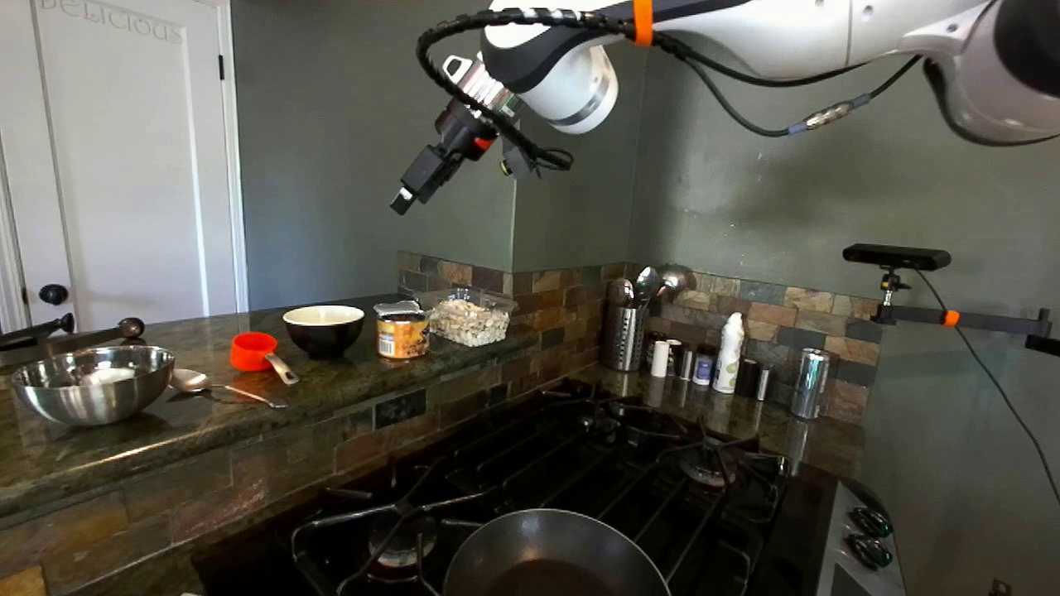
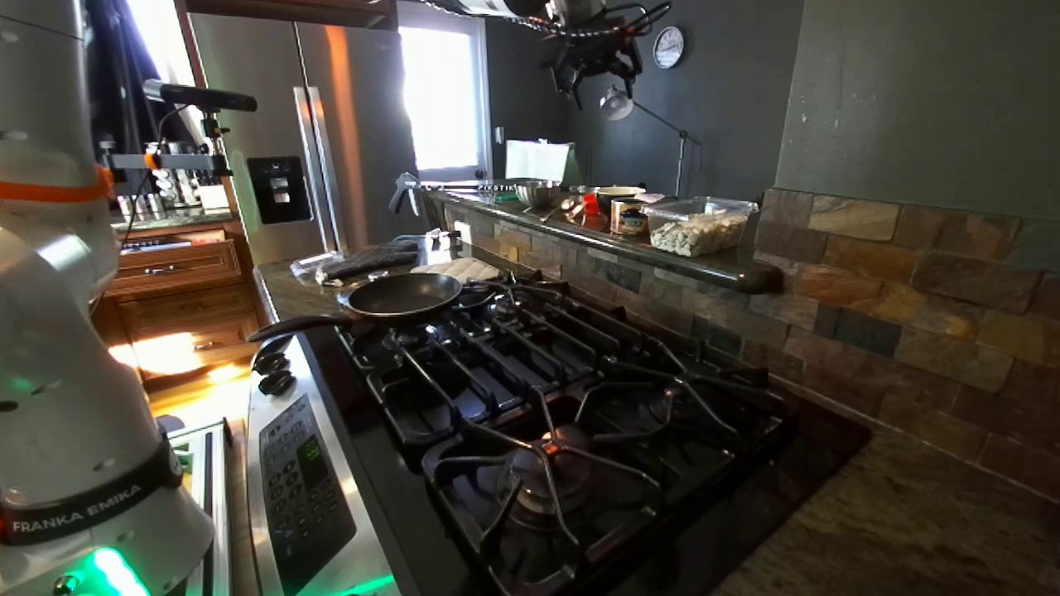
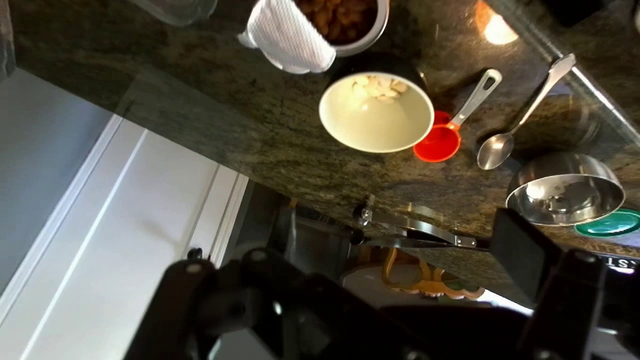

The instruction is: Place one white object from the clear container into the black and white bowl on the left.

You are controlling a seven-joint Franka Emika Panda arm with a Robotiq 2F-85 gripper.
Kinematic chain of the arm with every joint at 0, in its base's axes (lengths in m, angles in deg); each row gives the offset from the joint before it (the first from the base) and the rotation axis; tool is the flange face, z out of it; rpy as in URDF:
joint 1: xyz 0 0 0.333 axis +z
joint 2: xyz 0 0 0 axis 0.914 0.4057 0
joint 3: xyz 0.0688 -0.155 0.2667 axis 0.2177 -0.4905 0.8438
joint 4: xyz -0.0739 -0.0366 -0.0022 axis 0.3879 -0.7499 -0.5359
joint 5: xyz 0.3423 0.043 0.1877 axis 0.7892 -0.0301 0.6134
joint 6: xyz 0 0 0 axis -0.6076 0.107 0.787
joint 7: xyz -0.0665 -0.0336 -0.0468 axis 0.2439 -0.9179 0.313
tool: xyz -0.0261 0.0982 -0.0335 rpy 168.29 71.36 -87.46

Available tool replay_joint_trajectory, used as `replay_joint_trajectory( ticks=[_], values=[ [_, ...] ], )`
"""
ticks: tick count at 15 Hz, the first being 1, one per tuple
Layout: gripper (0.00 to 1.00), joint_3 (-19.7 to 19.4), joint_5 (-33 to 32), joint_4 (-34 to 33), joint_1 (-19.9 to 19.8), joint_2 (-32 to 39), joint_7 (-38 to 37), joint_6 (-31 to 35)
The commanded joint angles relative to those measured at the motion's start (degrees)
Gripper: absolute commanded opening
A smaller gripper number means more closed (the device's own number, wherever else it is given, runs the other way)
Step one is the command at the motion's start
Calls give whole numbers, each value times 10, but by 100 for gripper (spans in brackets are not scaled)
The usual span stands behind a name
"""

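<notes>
The clear container (image 1: 507, 313) stands on the raised counter, with many whitish pieces inside; it also shows in an exterior view (image 2: 741, 217). Only a see-through edge of it (image 3: 182, 12) shows at the top of the wrist view. The black and white bowl (image 1: 323, 338) stands upright on the same counter, beyond the can from the container. In the wrist view the bowl (image 3: 372, 132) holds several pale pieces. My gripper (image 1: 401, 201) hangs high above the counter, apart from everything. Its fingers (image 3: 382, 240) are spread wide with nothing between them.
An opened orange-labelled can (image 1: 403, 335) stands between bowl and container. A red measuring cup (image 1: 252, 352), a spoon (image 1: 195, 382), a steel bowl (image 1: 91, 397) and tongs (image 3: 420, 227) lie farther along the counter. A pan (image 2: 397, 294) sits on the stove (image 2: 530, 414) below.
</notes>
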Motion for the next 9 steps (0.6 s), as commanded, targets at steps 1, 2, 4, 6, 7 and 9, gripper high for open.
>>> replay_joint_trajectory(
  ticks=[1,2,4,6,7,9],
  values=[
    [100,-49,-32,137,35,-120,-106,-19],
    [100,-57,-52,163,44,-145,-145,-26],
    [100,-67,-108,205,56,-180,-232,-29],
    [100,-68,-139,230,62,-205,-305,-64],
    [100,-67,-147,240,64,-213,-335,-82],
    [100,-64,-162,251,66,-225,-391,-116]
  ],
)
